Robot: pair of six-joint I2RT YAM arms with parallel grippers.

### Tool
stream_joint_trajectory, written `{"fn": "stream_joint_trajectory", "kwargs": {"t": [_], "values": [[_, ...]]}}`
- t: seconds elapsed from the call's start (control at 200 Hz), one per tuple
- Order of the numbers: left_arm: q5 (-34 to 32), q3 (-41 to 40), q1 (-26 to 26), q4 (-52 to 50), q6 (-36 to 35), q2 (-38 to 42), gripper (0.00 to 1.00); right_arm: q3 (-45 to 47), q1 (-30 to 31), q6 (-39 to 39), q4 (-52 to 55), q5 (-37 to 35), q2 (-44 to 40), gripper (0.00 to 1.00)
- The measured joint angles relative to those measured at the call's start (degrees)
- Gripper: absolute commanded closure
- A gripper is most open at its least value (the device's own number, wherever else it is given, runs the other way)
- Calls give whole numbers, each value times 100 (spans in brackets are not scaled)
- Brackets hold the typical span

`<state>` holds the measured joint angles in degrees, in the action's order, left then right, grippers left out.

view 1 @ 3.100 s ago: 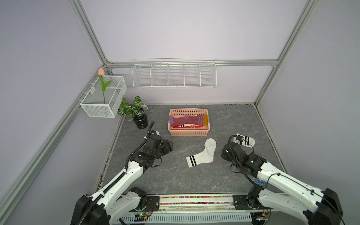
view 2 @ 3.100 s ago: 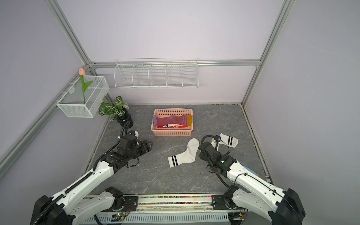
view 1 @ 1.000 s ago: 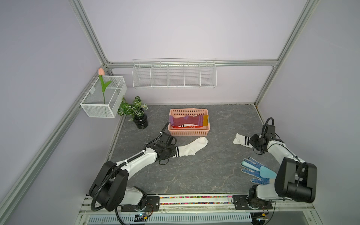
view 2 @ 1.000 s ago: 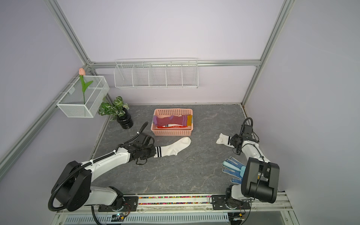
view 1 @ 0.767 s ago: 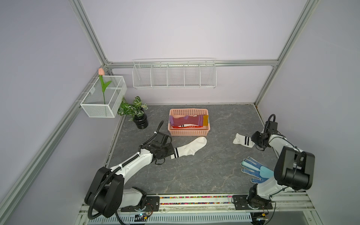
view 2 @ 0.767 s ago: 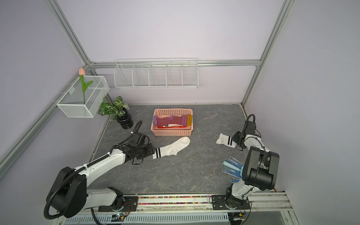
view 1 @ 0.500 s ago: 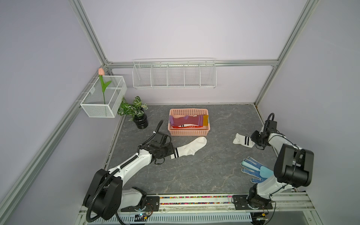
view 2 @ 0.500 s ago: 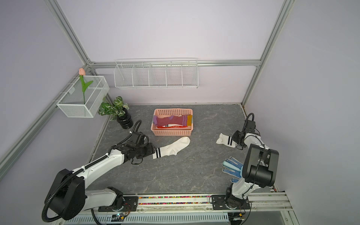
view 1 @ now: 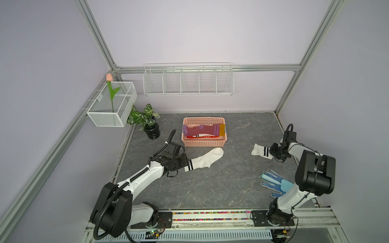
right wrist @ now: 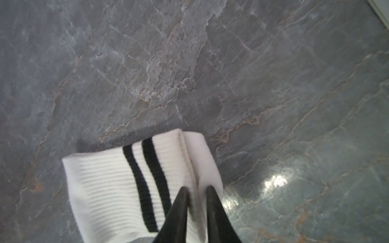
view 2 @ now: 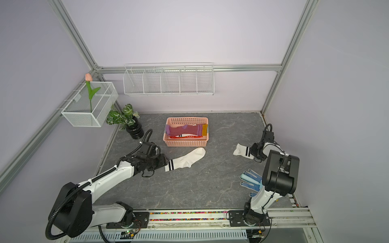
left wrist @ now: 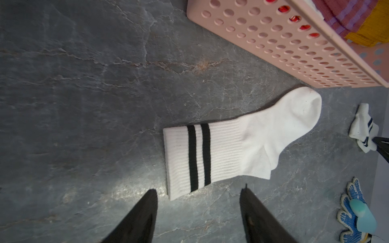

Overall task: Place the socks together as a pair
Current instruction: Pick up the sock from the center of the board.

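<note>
Left gripper (left wrist: 200, 189) stands partly open and holds nothing, its tips just short of the cuff of the flat striped sock (view 1: 205, 160), which lies on the desk (view 1: 210, 189). Behind that sock, the pink basket (view 1: 203, 143) holds a maroon sock (view 1: 202, 130) on top. Near the desk's right edge, the right gripper (right wrist: 197, 189), nearly closed, has its fingers around a fold of the folded striped sock (view 1: 261, 150).

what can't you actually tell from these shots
1. How many socks lie in the pink basket: in both top views the maroon sock covers all but slivers of red and white.
2. Whether the right fingers already pinch the folded sock: right wrist view, blurred, fingers cover the spot.
3. The blue gloves, full shape: the right arm hides part in both top views, the edge cuts them in the left wrist view.
</note>
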<state>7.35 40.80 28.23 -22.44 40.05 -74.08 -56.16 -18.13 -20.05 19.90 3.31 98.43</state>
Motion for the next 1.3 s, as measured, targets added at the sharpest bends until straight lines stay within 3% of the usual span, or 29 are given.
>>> {"fn": "stream_joint_trajectory", "kwargs": {"t": [0.09, 0.22, 0.51, 1.3], "values": [[2, -13, 0, 11, 0, -2, 35, 0, 26, 7, 2, 2, 0, 86], [4, -46, 0, 11, 15, -2, 35, 0, 79, 42, 0, 15, 0, 87], [2, -81, 0, 28, 33, 0, 35, 0, 179, 61, 22, 22, -142, 80], [2, -157, 0, 103, 127, 0, 36, 0, 267, 61, 33, -153, -101, 79]]}}
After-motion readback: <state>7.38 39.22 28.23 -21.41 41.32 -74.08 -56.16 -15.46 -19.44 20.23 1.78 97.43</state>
